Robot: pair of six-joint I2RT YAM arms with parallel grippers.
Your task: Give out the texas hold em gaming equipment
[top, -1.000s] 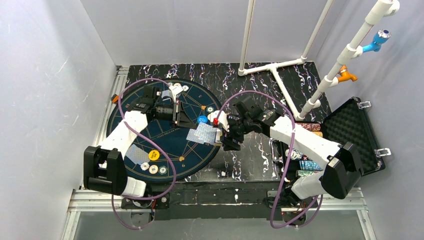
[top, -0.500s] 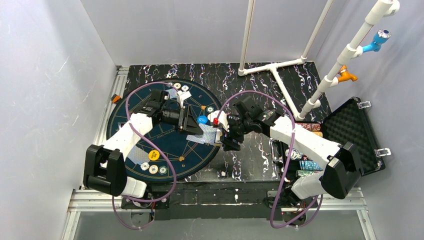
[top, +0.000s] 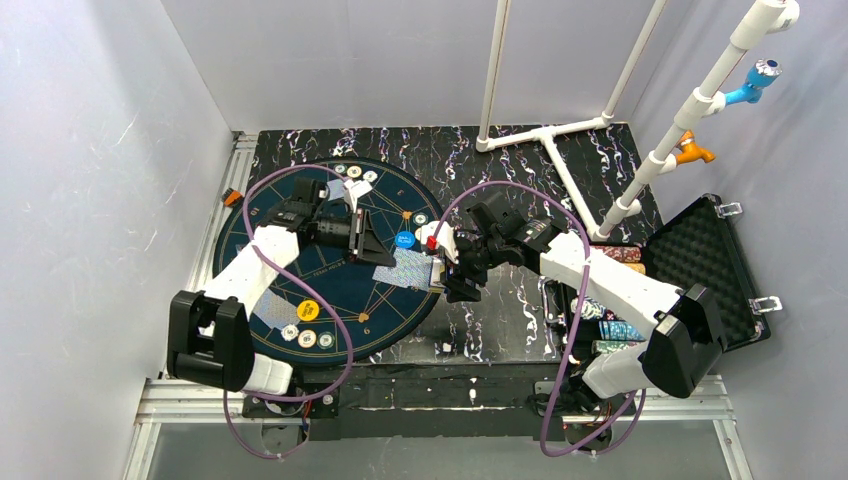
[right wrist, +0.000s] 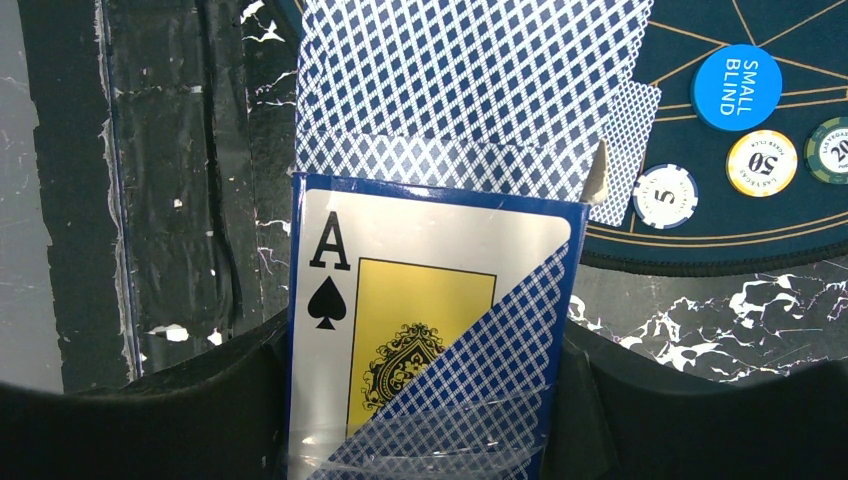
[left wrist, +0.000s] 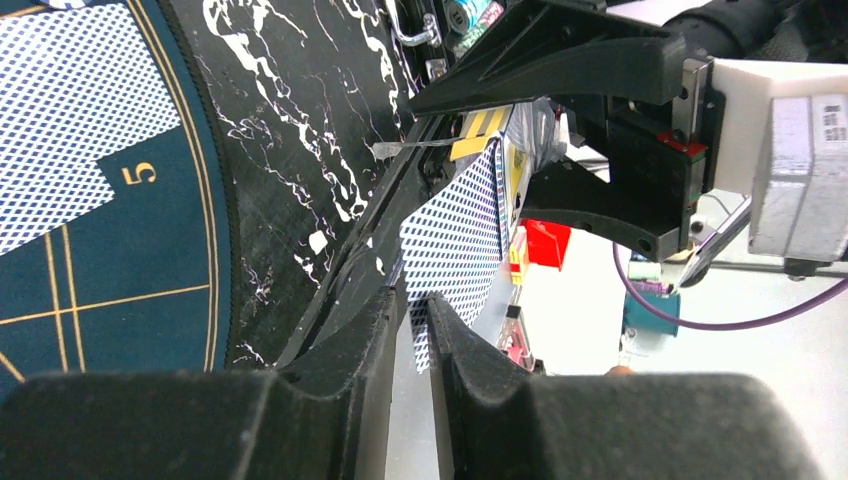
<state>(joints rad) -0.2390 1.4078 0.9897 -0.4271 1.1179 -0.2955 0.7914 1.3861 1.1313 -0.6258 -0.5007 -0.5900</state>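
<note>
Case: the black foam-lined case (top: 715, 265) lies open at the right edge of the top view. Striped chips (top: 622, 256) sit in a row along its left side, with more chips toward the lower end.
Card box: a box (right wrist: 420, 330) showing an ace of spades on a yellow panel, with patterned card backs showing above its upper edge.
Right gripper: the right gripper (right wrist: 428, 395) is clamped on the card box, one dark finger on each side. It holds the box over the black marbled table (top: 500, 310), just beside the mat's right rim.
Left gripper: the left gripper (left wrist: 417, 305) has its fingers drawn almost together, with only a thin slit between them. A patterned card edge shows at that slit, and I cannot tell whether it is pinched. In the top view it hangs over the middle of the mat, near the right gripper.
Cards on mat: the playing cards (top: 403, 268) lie face down near the round mat's (top: 345, 290) right rim, left of frame centre.
Buttons and chips: the blue small blind disc (right wrist: 752, 87) lies just above the 50 chip (right wrist: 762, 162) and the 5 chip (right wrist: 665, 195). The yellow disc (top: 308, 310) and three more chips (top: 308, 338) sit at the mat's lower left.
Edges and room: open marbled table lies between the mat and the case. A white pipe frame (top: 545, 135) stands at the upper right.
</note>
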